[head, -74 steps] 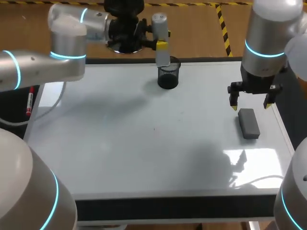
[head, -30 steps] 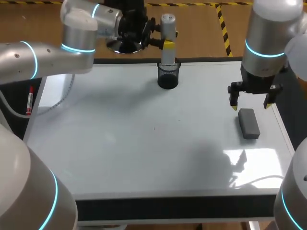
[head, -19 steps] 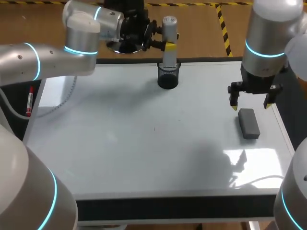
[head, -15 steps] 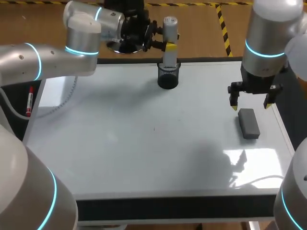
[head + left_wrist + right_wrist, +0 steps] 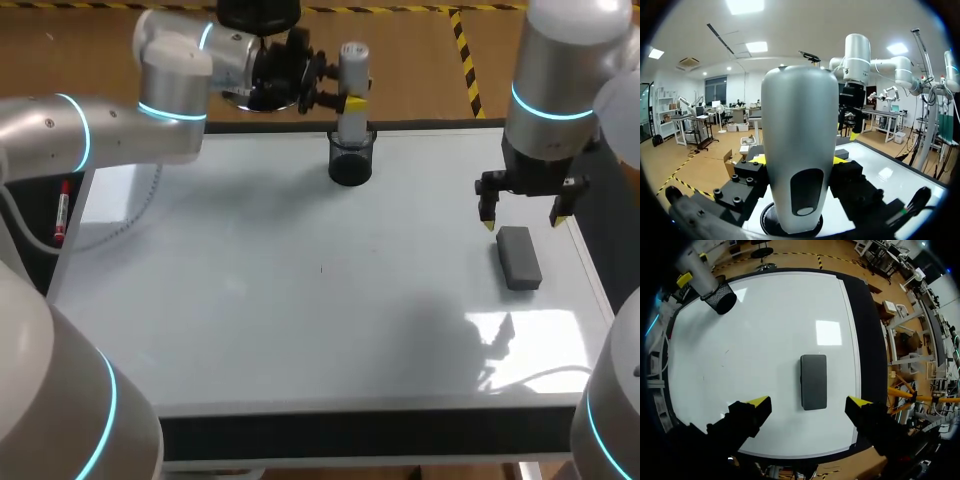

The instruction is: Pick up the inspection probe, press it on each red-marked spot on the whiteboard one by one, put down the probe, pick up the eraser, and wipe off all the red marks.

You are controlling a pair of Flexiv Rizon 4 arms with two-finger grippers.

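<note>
The grey inspection probe (image 5: 352,80) stands upright with my left gripper (image 5: 345,98) shut on its sides, right over the black mesh cup (image 5: 350,160) at the whiteboard's far edge. In the left wrist view the probe (image 5: 800,150) fills the space between the fingers, its lower end at the cup's (image 5: 771,226) mouth. The dark grey eraser (image 5: 518,257) lies flat near the board's right edge. My right gripper (image 5: 523,213) hangs open well above its far end; the eraser (image 5: 813,381) lies below, between the spread right gripper (image 5: 809,401) tips. No red marks show on the board.
The whiteboard (image 5: 250,300) covers the table; a tiny dark speck (image 5: 322,268) sits near its middle. A red marker (image 5: 62,212) lies off the board's left edge. The cup (image 5: 720,299) and probe (image 5: 696,265) also show far ahead of my right gripper.
My left arm has carried the probe a little to the right and eased it down toward the cup's mouth. The right arm and the eraser have stayed still.
</note>
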